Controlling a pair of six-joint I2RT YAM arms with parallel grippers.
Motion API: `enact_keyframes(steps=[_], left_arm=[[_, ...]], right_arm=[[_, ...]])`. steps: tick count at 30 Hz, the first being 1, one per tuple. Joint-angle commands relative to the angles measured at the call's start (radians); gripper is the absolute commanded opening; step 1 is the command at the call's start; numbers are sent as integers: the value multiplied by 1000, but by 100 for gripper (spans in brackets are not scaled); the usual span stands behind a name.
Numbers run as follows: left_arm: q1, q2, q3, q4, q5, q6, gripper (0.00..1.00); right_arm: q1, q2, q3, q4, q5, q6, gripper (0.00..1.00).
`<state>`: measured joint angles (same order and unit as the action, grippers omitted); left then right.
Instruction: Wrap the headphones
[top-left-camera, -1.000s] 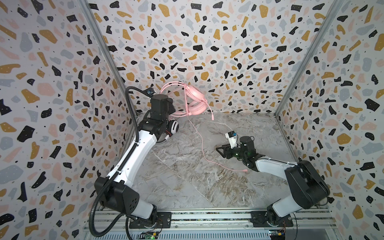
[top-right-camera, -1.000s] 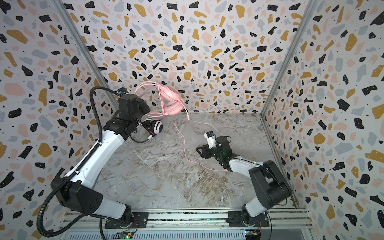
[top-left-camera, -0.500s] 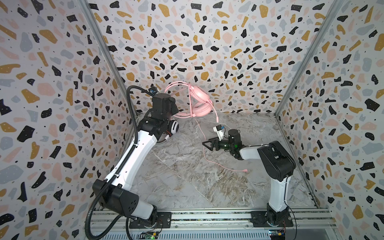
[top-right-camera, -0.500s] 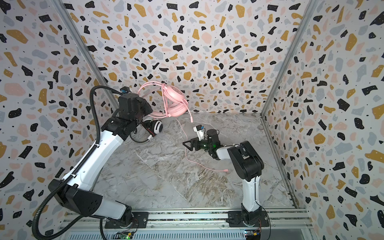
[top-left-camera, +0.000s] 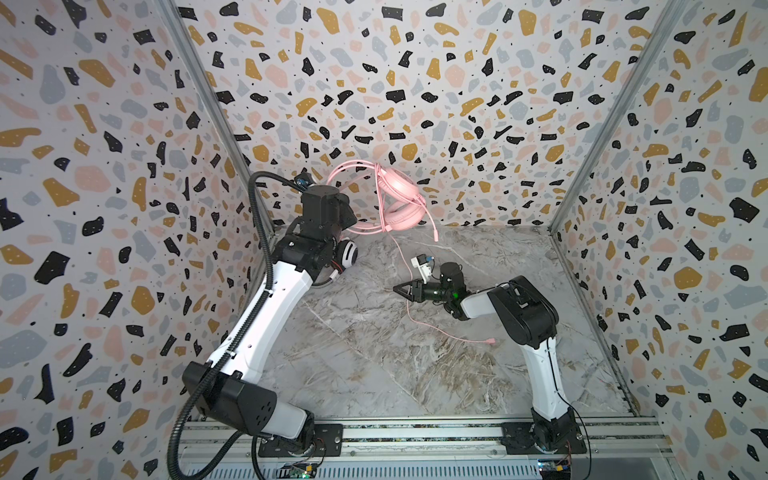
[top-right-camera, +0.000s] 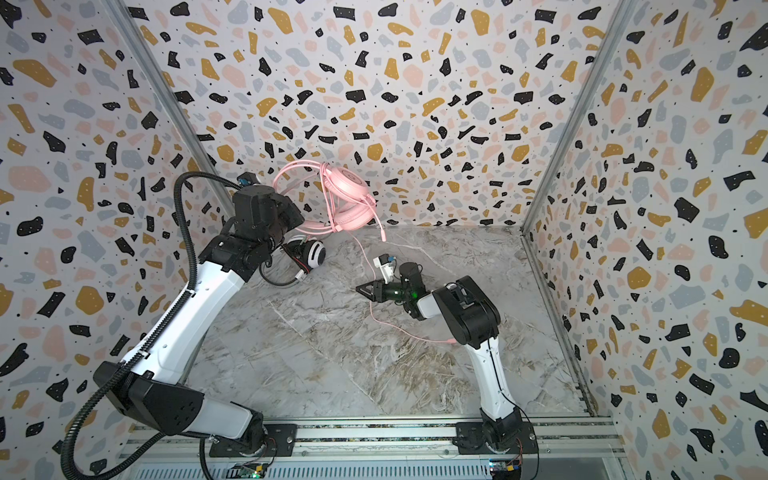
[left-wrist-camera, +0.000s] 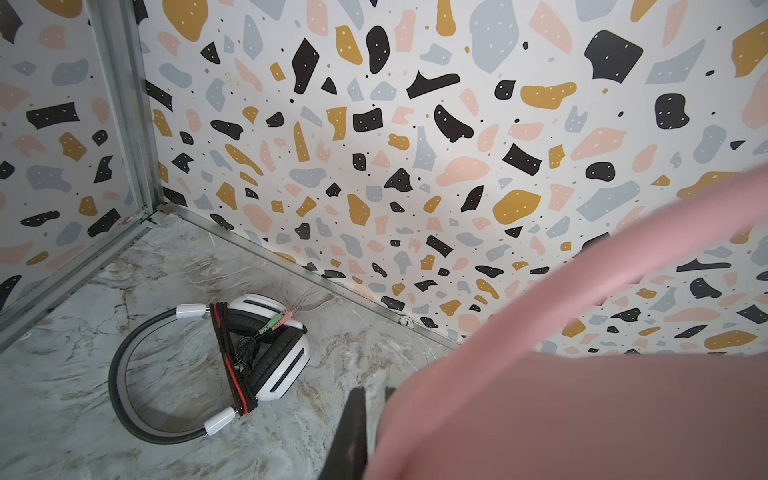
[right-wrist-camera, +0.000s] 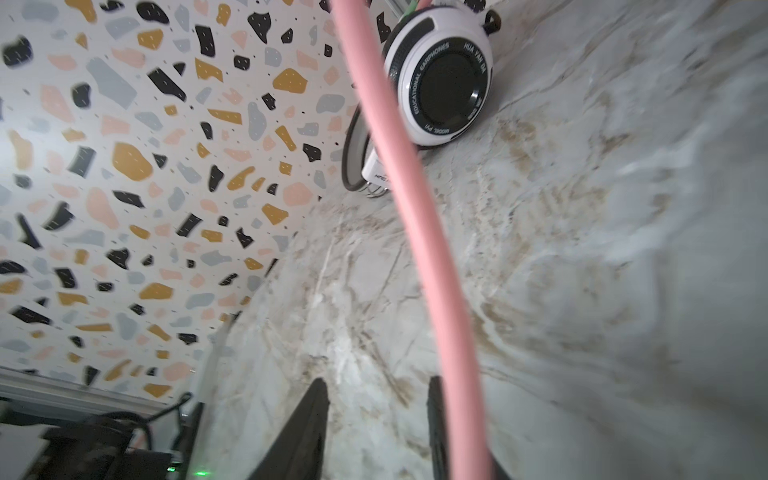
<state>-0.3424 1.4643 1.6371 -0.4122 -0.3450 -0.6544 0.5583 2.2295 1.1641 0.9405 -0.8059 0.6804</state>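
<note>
The pink headphones (top-left-camera: 401, 203) (top-right-camera: 351, 203) hang raised by the back wall, cable loops round the band. My left gripper (top-left-camera: 353, 218) (top-right-camera: 299, 220) (left-wrist-camera: 374, 390) is shut on their band, which fills the left wrist view as a pink blur. Their pink cable (top-left-camera: 436, 328) (top-right-camera: 395, 326) (right-wrist-camera: 399, 166) drops to the floor and ends in a plug (top-left-camera: 490, 341). My right gripper (top-left-camera: 401, 289) (top-right-camera: 363, 289) (right-wrist-camera: 376, 380) is low at the cable, jaws apart. The cable runs along one finger; I cannot tell whether it lies between them. The white headphones (top-left-camera: 347, 253) (top-right-camera: 313, 253) (left-wrist-camera: 270, 353) (right-wrist-camera: 440, 79) lie in the back left corner, cable bundled.
Terrazzo-patterned walls (top-left-camera: 457, 104) close the cell at the back and both sides. The floor (top-left-camera: 374, 374) is marbled grey. A metal rail (top-left-camera: 415, 436) carrying both arm bases runs along the front edge.
My right gripper has moved left across the floor to the hanging pink cable, and that arm has reached out. The left arm has raised the pink headphones a little.
</note>
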Motion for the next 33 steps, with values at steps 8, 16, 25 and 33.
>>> enact_keyframes(steps=[8,16,25,33], left_arm=[[45,-46,-28,204,-86,-30,0],[125,16,-21,239,-89,-69,0],[135,71,-41,268,-93,-94,0],[136,78,-85,277,-139,-71,0]], right_arm=[[36,-205,-286,245,-22,93,0],[106,-510,-566,121,42,5,0],[327,-774,-553,-392,244,-293,0],[393,-990,-417,-710,382,-439,0]])
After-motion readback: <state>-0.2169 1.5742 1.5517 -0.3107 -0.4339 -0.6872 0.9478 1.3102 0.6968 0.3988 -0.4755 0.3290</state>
